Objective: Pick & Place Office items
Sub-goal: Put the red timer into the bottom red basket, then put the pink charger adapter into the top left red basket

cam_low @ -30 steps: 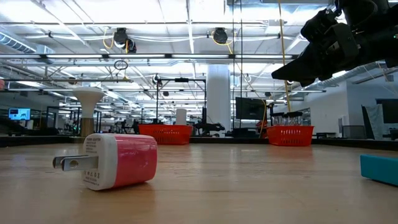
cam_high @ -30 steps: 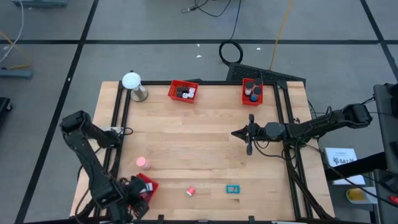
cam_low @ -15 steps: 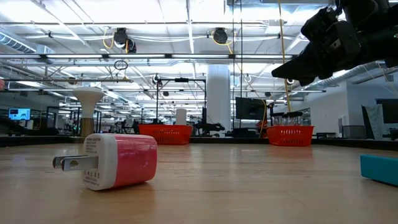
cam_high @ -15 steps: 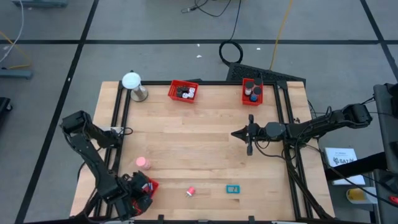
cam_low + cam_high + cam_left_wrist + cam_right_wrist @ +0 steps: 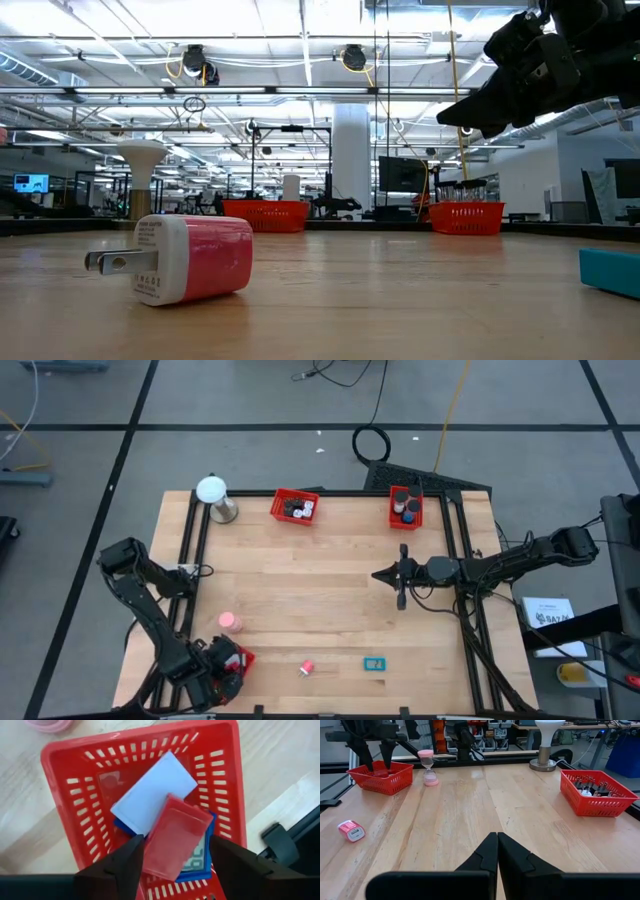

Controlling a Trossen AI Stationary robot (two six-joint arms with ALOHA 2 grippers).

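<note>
cards lie stacked in the red mesh tray (image 5: 220, 780) at the table's (image 5: 330, 590) near left corner: a translucent red sleeve (image 5: 176, 837) on top, a white card (image 5: 150, 795) and a blue piece (image 5: 202, 862) beneath. we judge them light, thin, slick and slightly flexible, best pinched across the short edges. our left gripper (image 5: 175, 855) hangs straight down over the tray, jaws spread wide to either side of the red sleeve, not pressing it. our right gripper (image 5: 402, 576) waits over the table's right half, arm stretched level, jaws shut on nothing. a pink charger (image 5: 307, 667), teal piece (image 5: 374, 664) and pink hourglass (image 5: 230, 622) lie loose nearby.
</note>
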